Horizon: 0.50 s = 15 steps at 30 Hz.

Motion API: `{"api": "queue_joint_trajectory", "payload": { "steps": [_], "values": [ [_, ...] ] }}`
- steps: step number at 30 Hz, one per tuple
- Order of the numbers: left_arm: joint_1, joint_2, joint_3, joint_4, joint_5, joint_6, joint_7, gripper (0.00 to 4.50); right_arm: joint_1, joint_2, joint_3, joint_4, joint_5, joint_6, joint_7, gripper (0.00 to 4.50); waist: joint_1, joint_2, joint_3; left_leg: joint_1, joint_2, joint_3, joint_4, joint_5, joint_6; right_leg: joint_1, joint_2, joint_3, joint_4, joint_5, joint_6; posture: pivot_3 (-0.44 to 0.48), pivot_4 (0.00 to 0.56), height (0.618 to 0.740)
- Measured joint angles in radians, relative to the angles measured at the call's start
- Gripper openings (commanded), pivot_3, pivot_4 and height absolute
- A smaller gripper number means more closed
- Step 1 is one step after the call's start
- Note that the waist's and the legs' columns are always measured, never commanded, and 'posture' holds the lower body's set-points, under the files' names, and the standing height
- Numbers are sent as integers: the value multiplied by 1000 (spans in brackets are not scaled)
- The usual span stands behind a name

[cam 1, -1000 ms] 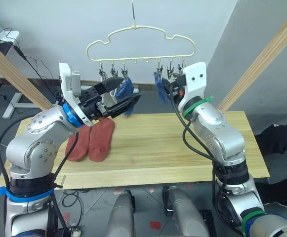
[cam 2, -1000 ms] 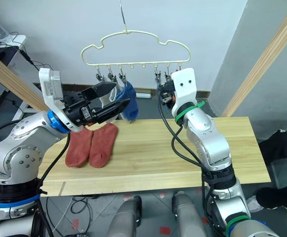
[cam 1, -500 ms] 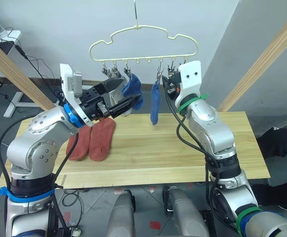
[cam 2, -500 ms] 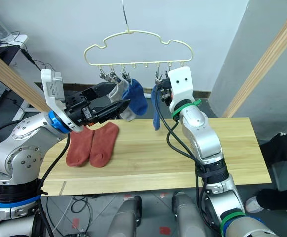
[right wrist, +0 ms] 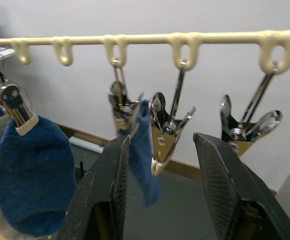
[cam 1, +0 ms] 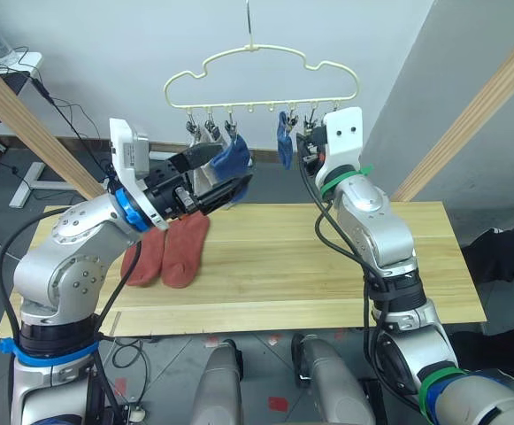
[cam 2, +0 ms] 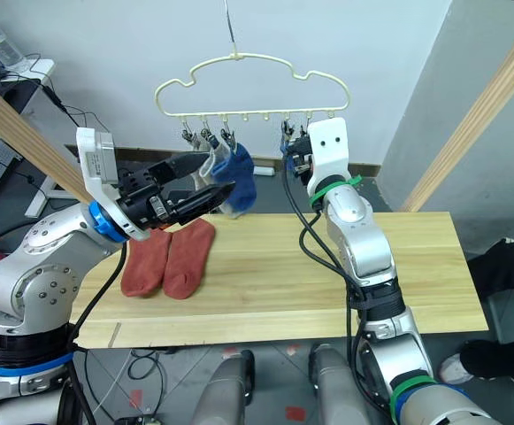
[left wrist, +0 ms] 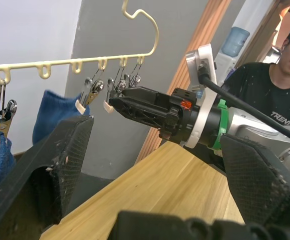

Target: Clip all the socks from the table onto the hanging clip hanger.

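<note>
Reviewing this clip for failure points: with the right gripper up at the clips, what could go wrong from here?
The second blue sock hangs by a thin edge in its clip, so it may slip out. The open right gripper sits close around that clip and could knock the clip hanger swinging. Two red socks are still on the table.

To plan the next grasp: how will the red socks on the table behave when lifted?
The red socks lie flat, so they are probably soft and will droop. They look light. The knit should not slip much.
</note>
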Motion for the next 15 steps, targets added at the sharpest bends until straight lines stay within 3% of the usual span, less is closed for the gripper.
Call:
{"api": "queue_joint_trajectory", "payload": {
  "steps": [15],
  "values": [
    [-9, -10, -1, -7, 7, 0, 0, 4500, -41, 38, -14, 26, -3, -13, 2, 2122, 0, 0, 0, 0, 0, 0, 0, 0, 0, 0, 0, 0, 0, 0, 0, 36, 287, 740]
  ]
}}
